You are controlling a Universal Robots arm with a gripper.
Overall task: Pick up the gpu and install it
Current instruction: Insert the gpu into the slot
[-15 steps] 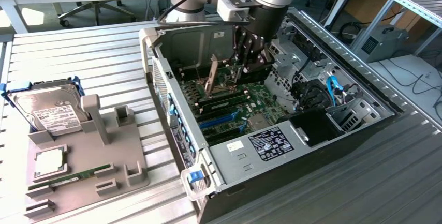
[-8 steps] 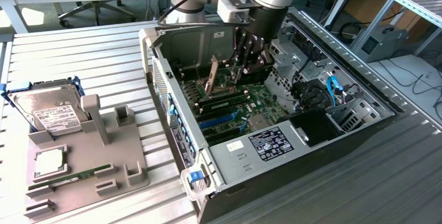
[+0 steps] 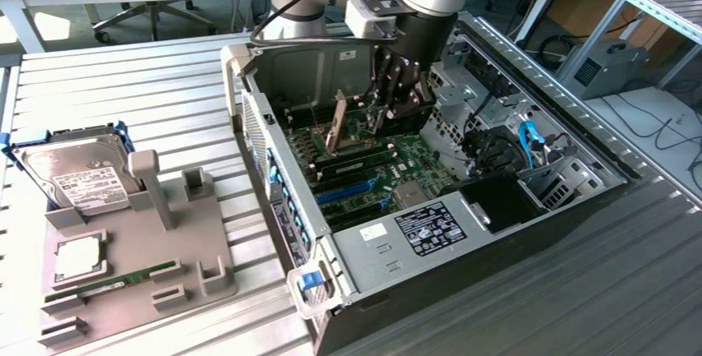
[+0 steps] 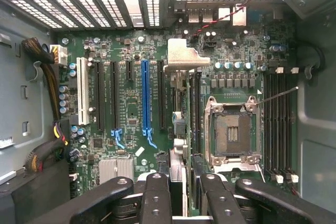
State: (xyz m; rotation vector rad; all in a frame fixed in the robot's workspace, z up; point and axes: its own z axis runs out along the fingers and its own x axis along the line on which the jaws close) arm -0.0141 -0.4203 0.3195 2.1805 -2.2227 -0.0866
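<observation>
Above motherboard, gpu edge-on, parallel to slots

Blue slot open above; case walls hem end effector (drive cage beside).

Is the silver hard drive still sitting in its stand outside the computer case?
Yes. In the exterior view the hard drive rests in the grey stand, on that view's left, apart from the open computer case.
</observation>
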